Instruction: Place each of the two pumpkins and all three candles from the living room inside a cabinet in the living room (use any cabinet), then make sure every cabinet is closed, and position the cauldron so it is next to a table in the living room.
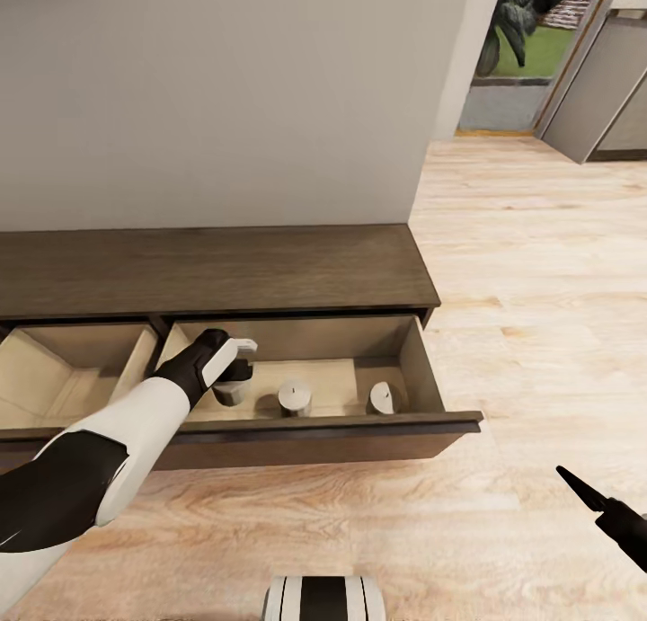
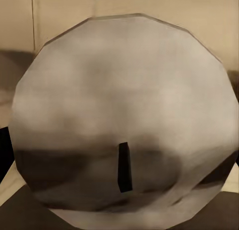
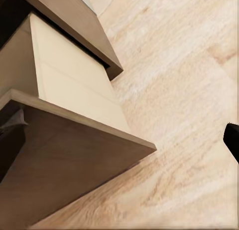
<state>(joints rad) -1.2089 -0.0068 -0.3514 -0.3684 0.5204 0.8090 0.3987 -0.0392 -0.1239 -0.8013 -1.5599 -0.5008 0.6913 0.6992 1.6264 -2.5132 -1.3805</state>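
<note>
The dark-brown cabinet stands against the wall with two drawers pulled out. My left gripper reaches down into the right drawer, its dark fingers on either side of a beige-grey candle that rests on the drawer floor. In the left wrist view that candle's top with its dark wick is very close. Two more candles are in the same drawer, both upright. My right gripper hangs open over the floor at the right, holding nothing.
The left drawer is open and shows a pale interior. The right drawer's front panel juts out over the wood floor. A doorway with plants lies at the far right. My base is just in front of the cabinet.
</note>
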